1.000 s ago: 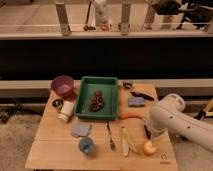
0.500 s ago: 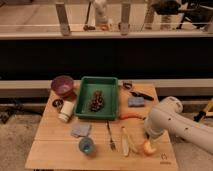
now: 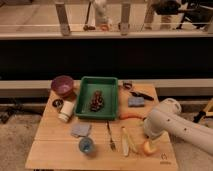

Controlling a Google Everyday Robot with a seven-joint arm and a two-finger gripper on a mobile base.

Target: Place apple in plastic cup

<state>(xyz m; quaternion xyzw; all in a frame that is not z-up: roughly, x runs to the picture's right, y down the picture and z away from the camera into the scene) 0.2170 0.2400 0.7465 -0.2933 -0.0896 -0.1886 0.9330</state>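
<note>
The apple (image 3: 148, 148), small and yellow-orange, lies near the front right corner of the wooden table (image 3: 50, 152). The plastic cup (image 3: 86, 145), clear and bluish, stands upright near the front edge, left of the middle. My gripper (image 3: 148, 138) is at the lower end of the white arm (image 3: 172, 125), right over the apple and touching or nearly touching its top. The arm's bulk hides most of the gripper.
A pale banana (image 3: 127, 141) and a fork (image 3: 110, 136) lie between cup and apple. An orange carrot (image 3: 131, 116) lies behind them. A green tray (image 3: 85, 100), purple bowl (image 3: 62, 85), white cup (image 3: 66, 110), grey sponges (image 3: 80, 130) and a black-handled tool (image 3: 141, 94) are further back.
The arm has shifted left and down over the apple, so its end now covers the apple's upper part. Nothing else on the table has moved.
</note>
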